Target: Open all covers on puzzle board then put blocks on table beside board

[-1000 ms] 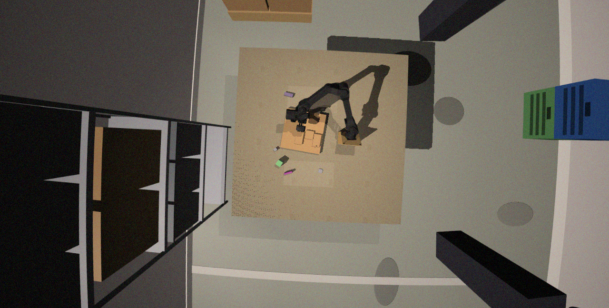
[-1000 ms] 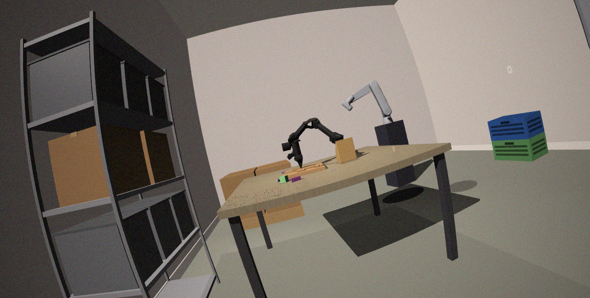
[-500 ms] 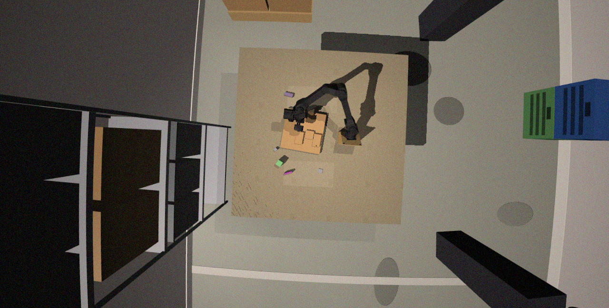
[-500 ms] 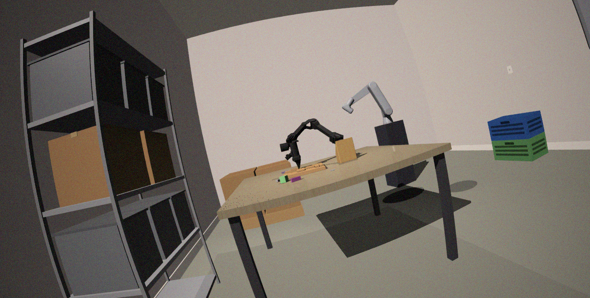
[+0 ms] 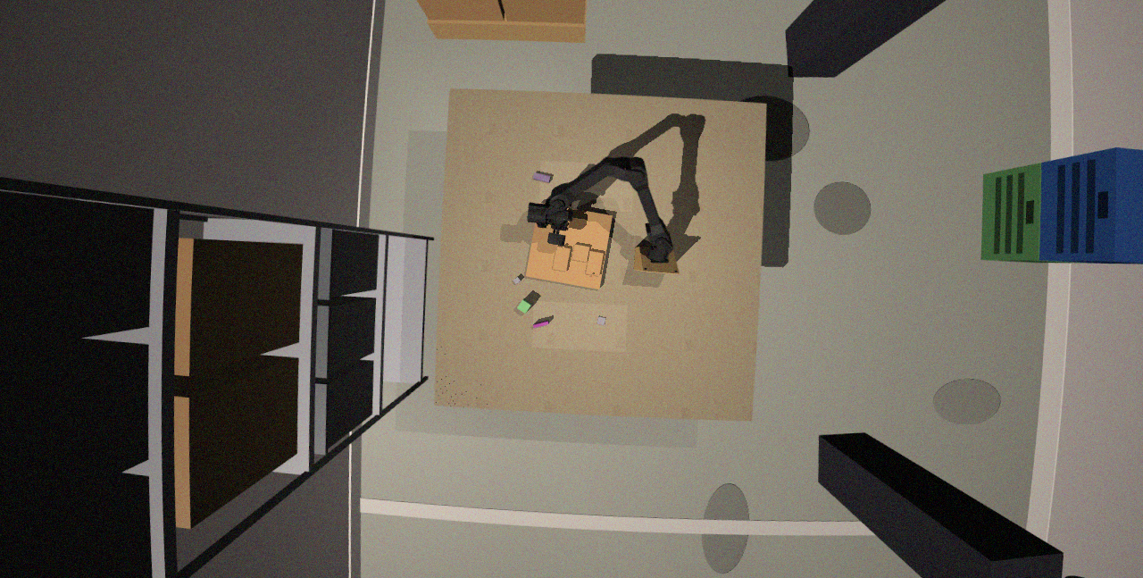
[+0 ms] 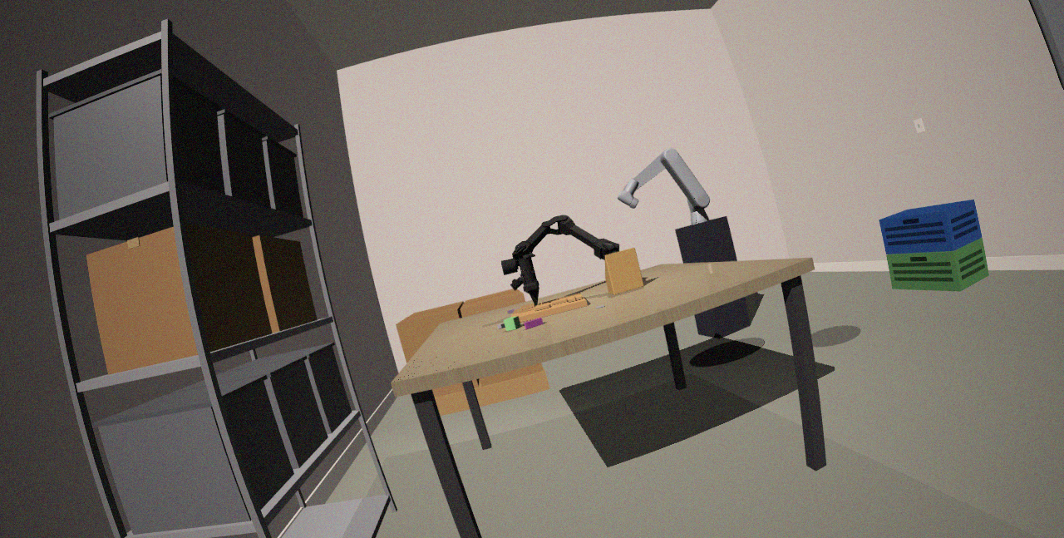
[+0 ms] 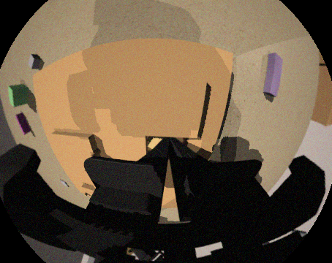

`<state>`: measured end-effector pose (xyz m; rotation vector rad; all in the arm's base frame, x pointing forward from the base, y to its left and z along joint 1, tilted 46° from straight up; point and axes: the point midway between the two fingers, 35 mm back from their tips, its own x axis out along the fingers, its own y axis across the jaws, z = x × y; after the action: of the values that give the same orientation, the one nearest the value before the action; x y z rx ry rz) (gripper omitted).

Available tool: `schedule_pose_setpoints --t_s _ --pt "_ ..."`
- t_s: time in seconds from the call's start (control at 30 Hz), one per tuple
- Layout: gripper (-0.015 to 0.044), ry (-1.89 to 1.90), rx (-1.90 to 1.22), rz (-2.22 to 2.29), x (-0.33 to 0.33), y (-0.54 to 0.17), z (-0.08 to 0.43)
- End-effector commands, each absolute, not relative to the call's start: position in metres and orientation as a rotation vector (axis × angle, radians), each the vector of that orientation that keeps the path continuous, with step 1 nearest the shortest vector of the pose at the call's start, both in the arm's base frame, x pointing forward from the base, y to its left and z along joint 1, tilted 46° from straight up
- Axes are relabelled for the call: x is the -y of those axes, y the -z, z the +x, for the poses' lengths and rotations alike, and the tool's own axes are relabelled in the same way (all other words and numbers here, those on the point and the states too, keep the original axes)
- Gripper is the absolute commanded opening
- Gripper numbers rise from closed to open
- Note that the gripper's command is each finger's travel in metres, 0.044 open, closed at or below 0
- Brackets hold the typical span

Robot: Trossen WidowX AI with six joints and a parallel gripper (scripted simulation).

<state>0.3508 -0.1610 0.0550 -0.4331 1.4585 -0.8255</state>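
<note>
The orange puzzle board (image 5: pixel 543 266) (image 6: pixel 559 305) (image 7: pixel 137 73) lies on the table. My gripper (image 6: pixel 535 303) (image 7: pixel 168 139) is shut and empty, pointing down, its tips at a dark opening in the board beside a long dark slot (image 7: pixel 205 109). A pale yellow patch (image 7: pixel 154 142) shows in the opening; I cannot tell if it is a block. On the table clear of the board lie a green block (image 5: pixel 524 306) (image 6: pixel 510 323) (image 7: pixel 19 95), a magenta block (image 5: pixel 541 324) (image 6: pixel 533 323) (image 7: pixel 23 123), a lavender block (image 5: pixel 542 176) (image 7: pixel 273 74), a small grey block (image 5: pixel 518 279) (image 7: pixel 35 61) and a small pale block (image 5: pixel 602 320) (image 7: pixel 64 183).
A wooden box (image 5: pixel 641 261) (image 6: pixel 623 272) stands at my arm's base, right of the board in the top view. Raised cover pieces (image 5: pixel 562 257) show on the board's near part. A tall shelf rack (image 6: pixel 174 192) stands off the table to the left.
</note>
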Motion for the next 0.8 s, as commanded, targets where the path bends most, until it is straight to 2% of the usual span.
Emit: schedule_pose_setpoints --t_s 0.0,0.77 --pt "0.0 0.824 -1.463 -0.44 0.163 -0.055 0.355" --pt "0.0 0.824 -1.461 -0.44 0.168 -0.056 0.377"
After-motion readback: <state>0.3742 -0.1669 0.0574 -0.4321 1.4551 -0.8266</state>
